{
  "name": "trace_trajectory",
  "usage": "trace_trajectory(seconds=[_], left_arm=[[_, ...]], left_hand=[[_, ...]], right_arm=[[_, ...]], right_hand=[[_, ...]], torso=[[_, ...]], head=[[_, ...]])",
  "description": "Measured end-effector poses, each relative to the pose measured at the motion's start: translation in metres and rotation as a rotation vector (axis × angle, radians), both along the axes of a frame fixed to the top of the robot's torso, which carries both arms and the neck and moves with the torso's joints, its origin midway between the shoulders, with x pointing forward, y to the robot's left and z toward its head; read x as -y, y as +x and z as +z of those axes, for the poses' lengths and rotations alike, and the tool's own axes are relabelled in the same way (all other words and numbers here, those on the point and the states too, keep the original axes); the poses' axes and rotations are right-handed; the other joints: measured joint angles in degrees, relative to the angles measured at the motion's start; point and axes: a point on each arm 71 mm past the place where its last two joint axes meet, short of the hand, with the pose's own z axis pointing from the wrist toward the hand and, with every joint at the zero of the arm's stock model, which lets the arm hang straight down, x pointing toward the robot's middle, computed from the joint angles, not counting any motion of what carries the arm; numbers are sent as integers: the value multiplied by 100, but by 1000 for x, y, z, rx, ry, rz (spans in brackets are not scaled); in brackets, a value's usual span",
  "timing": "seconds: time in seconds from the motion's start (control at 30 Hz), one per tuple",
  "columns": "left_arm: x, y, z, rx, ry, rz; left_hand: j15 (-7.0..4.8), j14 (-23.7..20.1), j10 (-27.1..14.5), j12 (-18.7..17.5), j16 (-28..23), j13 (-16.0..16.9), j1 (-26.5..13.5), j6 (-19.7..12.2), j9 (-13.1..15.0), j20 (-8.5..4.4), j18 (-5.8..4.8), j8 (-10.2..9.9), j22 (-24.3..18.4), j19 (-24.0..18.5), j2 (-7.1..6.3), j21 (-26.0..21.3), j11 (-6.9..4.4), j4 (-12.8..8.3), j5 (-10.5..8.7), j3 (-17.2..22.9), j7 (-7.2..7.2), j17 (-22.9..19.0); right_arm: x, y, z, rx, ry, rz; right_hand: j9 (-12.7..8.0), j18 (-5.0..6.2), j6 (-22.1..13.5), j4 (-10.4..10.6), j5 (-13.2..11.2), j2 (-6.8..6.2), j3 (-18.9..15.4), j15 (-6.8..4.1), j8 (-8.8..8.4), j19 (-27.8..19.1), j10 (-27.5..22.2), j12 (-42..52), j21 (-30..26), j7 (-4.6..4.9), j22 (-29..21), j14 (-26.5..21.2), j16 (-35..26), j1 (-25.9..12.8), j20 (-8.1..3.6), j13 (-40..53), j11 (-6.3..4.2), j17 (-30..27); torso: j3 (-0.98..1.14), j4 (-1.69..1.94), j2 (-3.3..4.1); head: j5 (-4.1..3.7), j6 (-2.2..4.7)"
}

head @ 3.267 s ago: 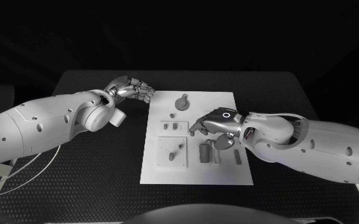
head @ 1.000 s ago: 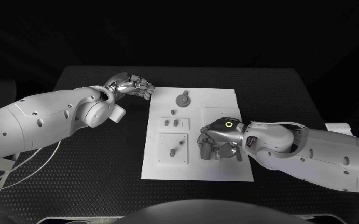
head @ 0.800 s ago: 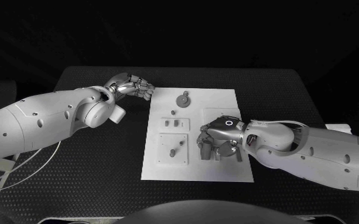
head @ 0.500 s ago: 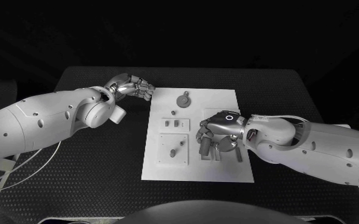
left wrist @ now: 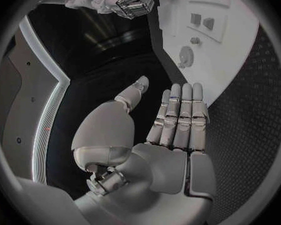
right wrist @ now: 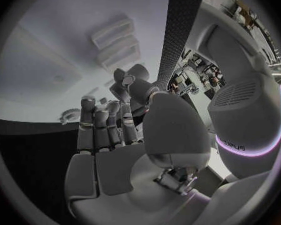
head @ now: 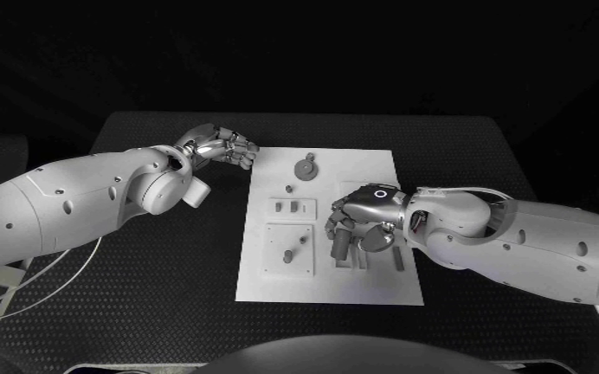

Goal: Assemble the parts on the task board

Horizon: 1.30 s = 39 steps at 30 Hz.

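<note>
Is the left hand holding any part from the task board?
No. The left hand holds nothing, its fingers straight, beside the task board over the black table.

My two silver hands, left (head: 221,146) and right (head: 358,218), on white arms work over a white task board (head: 327,287) carrying grey parts (head: 305,167), on a black, finely dotted table (head: 150,296).

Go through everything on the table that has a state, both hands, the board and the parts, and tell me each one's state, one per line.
Left hand: empty, fingers straight, off the board's far left corner.
Right hand: over the board's right side, fingers down among the parts; it grips the dark block.
Task board: flat on the table.
Gear-shaped part: lying near the far edge, untouched.
Dark block: held between the right hand's fingers and thumb.
</note>
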Motion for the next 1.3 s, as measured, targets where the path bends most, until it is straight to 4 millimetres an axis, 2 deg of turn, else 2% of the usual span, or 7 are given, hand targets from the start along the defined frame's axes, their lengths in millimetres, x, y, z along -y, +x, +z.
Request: trace_trajectory(seconds=[0.73, 0.97, 1.3], left_arm=[[1, 0, -1, -6, 1, -4], [1, 0, -1, -7, 1, -5], [1, 0, -2, -10, 1, -6]], left_hand=[[0, 0, -21, 0, 0, -11, 0, -20, 1, 0, 0, 0, 4, 0, 0, 0, 21, 0, 0, 0, 20, 0], [0, 0, -20, 0, 0, -11, 0, -20, 1, 0, 0, 0, 4, 0, 0, 0, 20, 0, 0, 0, 20, -5], [0, 0, -20, 0, 0, -16, 0, -35, 2, 0, 0, 0, 3, 0, 0, 0, 20, 0, 0, 0, 6, -5]], right_arm=[[-8, -7, -7, -98, -78, 34], [-3, -1, -11, -80, -102, 19], [-7, -1, -19, -49, -119, 29]], right_hand=[[-16, -1, 12, 8, 0, 7, 10, 0, 0, -1, 0, 0, 0, -11, 4, 0, 0, -9, 1, -43, 0, -37], [-16, -1, 7, 1, 0, 8, 16, 1, 0, -1, 0, 0, 0, -7, 4, 0, 0, -11, 1, -53, 0, -43], [-32, -1, -3, 0, 0, 36, 16, 1, 0, -2, 0, 0, 0, 3, 3, -1, 0, -40, 2, -61, 0, -50]], torso=[[0, -3, -1], [1, -3, -1], [4, 2, 2]], head=[[-20, -30], [-30, -25], [-24, -29]])
